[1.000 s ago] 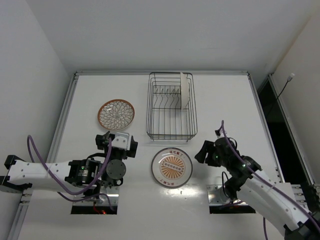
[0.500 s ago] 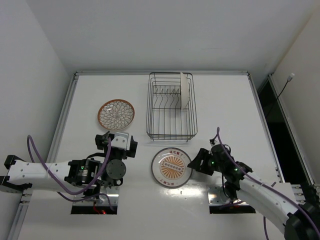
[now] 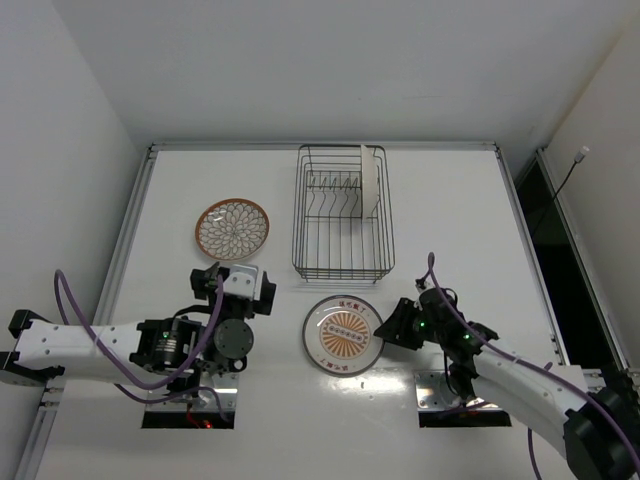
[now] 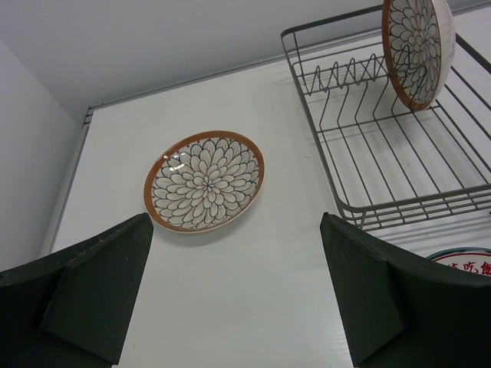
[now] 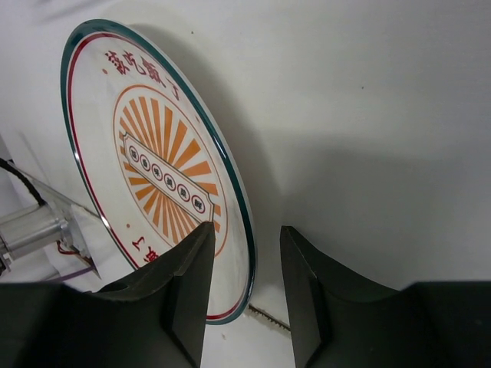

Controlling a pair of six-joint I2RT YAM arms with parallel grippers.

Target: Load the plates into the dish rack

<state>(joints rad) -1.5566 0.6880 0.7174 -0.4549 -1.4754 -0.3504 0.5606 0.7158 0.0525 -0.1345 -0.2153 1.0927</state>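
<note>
**A:** So, where are the 3 plates against the dish rack point(image 3: 343, 278)?

**B:** The racked plate point(image 3: 371, 180) stands on edge inside the dish rack, along its right side toward the far end. It shows the same petal pattern as the flat petal plate point(image 3: 232, 228), which lies face up on the table point(image 3: 450, 220), well apart to the rack's left. The sunburst plate point(image 3: 343, 334) lies flat just in front of the rack's near edge.

**A:** And the right gripper point(image 3: 388, 328)?

**B:** It sits in front of the rack, low at the sunburst plate's right rim. From the wrist, 1 finger point(image 5: 180, 291) overlaps the plate's face and the other stands outside the rim, with a strip of table showing between them. They are apart, not clamped.

**A:** The left gripper point(image 3: 232, 285)?

**B:** It is left of the rack's near corner, between the flat petal plate and the arm bases. Its fingers are spread wide with nothing between them.
</note>
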